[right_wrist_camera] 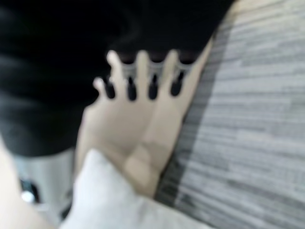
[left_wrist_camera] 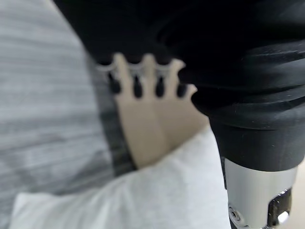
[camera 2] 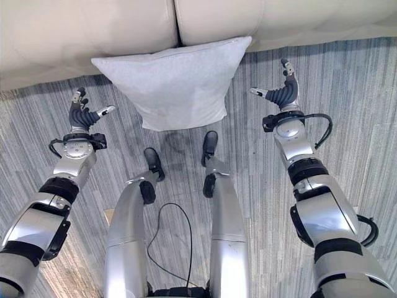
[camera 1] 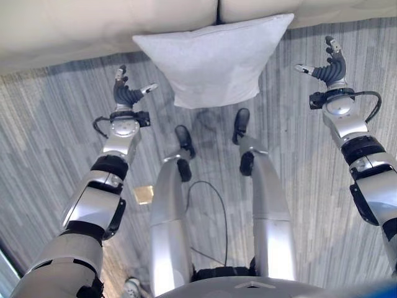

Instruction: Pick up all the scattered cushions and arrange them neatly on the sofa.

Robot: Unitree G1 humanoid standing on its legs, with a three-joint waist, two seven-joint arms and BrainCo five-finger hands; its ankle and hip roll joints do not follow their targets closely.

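Observation:
A light grey square cushion (camera 1: 211, 62) lies on the floor, its far edge leaning against the front of the cream sofa (camera 1: 93, 25). My left hand (camera 1: 127, 93) hovers over the carpet to the cushion's left, open and apart from it. On the cushion's right, my right hand (camera 1: 332, 68) is raised, also open and clear of the cushion. In the left wrist view the straight fingers (left_wrist_camera: 143, 76) point toward the sofa, with the cushion (left_wrist_camera: 143, 195) beside them. The right wrist view shows its fingers (right_wrist_camera: 143, 71) spread, with a corner of the cushion (right_wrist_camera: 105, 195) nearby.
Grey striped carpet (camera 1: 49, 143) covers the floor in front of the sofa. A small tan square object (camera 1: 143, 194) lies on the carpet by my left arm. The sofa seam (camera 2: 175, 25) sits just behind the cushion.

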